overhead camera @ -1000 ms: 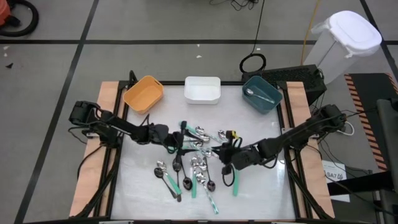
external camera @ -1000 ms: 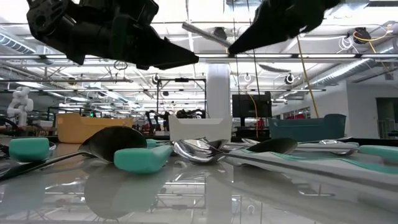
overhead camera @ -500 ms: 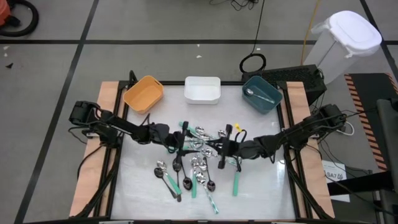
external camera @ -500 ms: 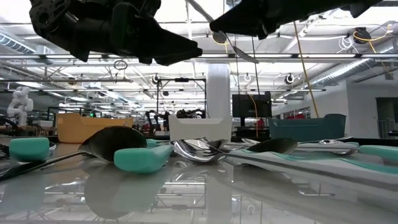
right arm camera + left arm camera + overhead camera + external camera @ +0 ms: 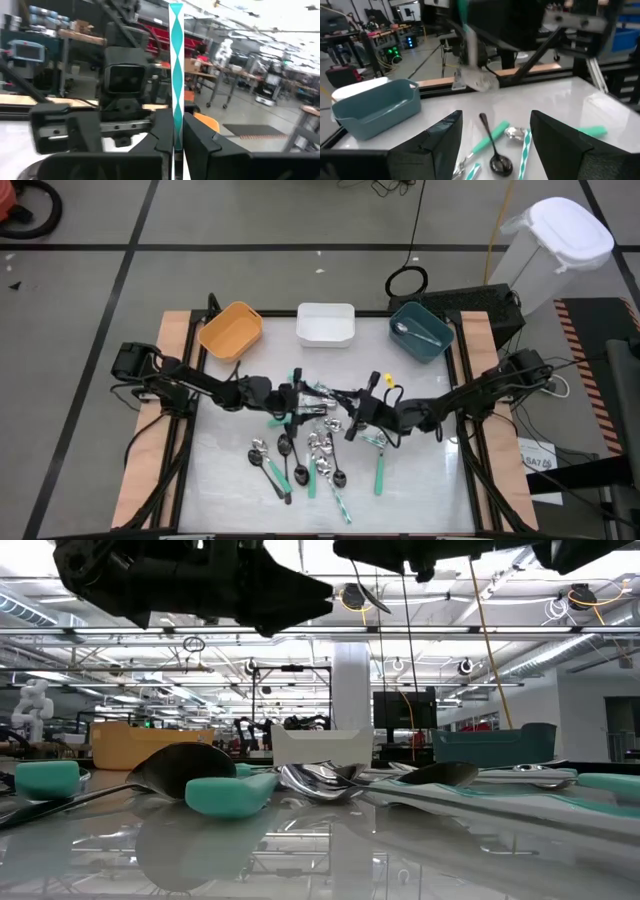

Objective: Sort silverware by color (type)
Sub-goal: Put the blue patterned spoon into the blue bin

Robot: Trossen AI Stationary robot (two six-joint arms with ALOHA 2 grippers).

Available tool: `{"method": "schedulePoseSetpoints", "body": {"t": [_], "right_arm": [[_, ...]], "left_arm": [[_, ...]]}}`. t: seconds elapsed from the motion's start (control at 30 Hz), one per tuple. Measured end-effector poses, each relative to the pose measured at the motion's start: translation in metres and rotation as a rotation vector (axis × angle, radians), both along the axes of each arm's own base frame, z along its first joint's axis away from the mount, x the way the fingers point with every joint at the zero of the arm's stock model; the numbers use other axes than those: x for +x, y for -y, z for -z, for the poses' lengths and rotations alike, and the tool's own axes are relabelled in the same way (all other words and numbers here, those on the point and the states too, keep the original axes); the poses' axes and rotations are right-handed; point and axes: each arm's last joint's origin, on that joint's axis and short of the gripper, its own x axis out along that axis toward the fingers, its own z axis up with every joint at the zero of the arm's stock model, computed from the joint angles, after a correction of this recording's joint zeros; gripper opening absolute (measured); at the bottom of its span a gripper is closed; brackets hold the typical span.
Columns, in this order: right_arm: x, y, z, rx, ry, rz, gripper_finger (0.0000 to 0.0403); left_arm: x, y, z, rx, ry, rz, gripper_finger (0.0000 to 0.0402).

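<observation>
One mint-striped spoon (image 5: 176, 75) stands clamped upright in the closed right pincer (image 5: 176, 145); left pincer (image 5: 495, 145) gapes empty.

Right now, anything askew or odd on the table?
Nothing damaged or spilled. Most spoons lie unsorted mid-table; just one spoon is in the teal bin. The right gripper has its jaws shut on a mint-striped handle standing upright, facing the left gripper.

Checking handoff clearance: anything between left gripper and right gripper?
High view: spoon pile on the table sits below left gripper and right gripper, which holds a mint-green spoon.
</observation>
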Motion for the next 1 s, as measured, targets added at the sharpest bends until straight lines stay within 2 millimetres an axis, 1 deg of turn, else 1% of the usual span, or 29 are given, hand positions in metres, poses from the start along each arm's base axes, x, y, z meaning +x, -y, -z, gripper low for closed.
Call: {"method": "schedulePoseSetpoints", "body": {"t": [0.13,0.3,0.5,0.63,0.8,1.0], "right_arm": [[0.003,-0.001,0.005,-0.007,0.014,-0.005,0.0020],[0.005,-0.002,0.006,-0.034,0.030,-0.017,0.0020],[0.005,-0.001,0.005,-0.054,0.026,-0.017,0.0020],[0.007,0.001,0.006,-0.076,0.015,-0.062,0.0020],[0.010,0.004,0.007,-0.091,0.013,-0.141,0.0020],[0.010,0.004,0.009,-0.096,-0.014,-0.138,0.0020]], "left_arm": [[0.001,0.005,-0.003,-0.011,0.008,-0.026,0.0234],[0.001,0.011,-0.003,0.001,0.012,-0.073,0.0234],[0.001,0.009,-0.005,-0.057,0.026,-0.135,0.0234],[0.006,0.013,0.004,-0.052,0.035,-0.115,0.0234],[0.029,0.026,0.021,0.013,-0.009,-0.071,0.0234],[0.059,0.038,0.036,-0.015,-0.028,-0.069,0.0234]]}}
